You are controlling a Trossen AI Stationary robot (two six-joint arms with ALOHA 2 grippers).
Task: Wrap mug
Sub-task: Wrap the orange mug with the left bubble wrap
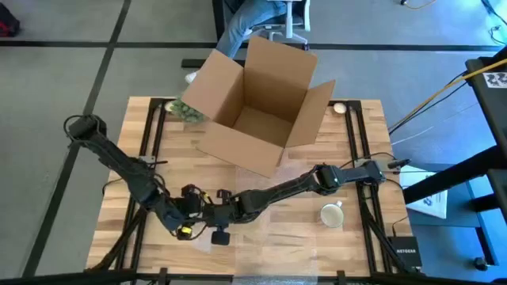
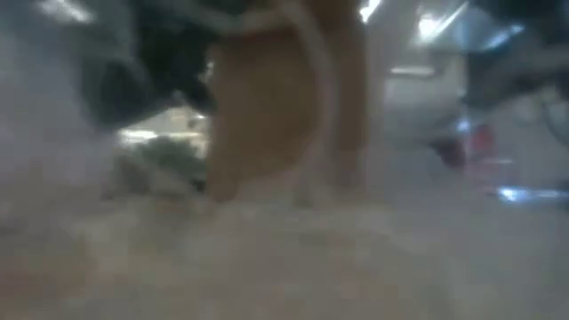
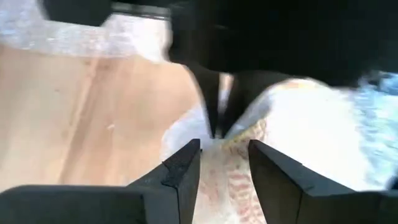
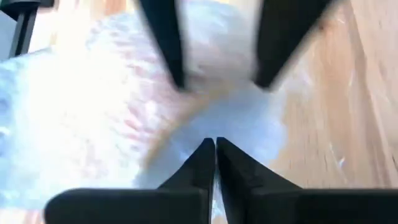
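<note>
High view: both arms meet low at the near edge of the table (image 1: 261, 170), over a clear sheet of bubble wrap (image 1: 261, 241) that is hard to see there.
Left gripper (image 3: 224, 163): its two fingers are a little apart, with a thin fold of the wrap lying between them. I cannot tell if it is pinching the fold yet.
Right gripper (image 4: 215, 149): its two tips are pressed together on a thin edge of the wrap.
Why they hold it so: I think each gripper takes one edge so the sheet can be lifted and moved without sliding away.
Mug (image 1: 331, 214): the white mug sits bare on the wood, to the right of both grippers and well apart from them. Nothing is around it yet.
Cardboard box (image 1: 257, 103): it stands open at the back of the table, likely waiting for the wrapped mug.
Green thing (image 1: 188, 111): a small leafy lump lies just beside the box. I cannot tell what it is.
Low view: all is fuzzy, just a tan shape behind the wrap.
Words to read: a small black box (image 1: 404, 253) at the table's near right corner has white letters that say NETGEAR.
</note>
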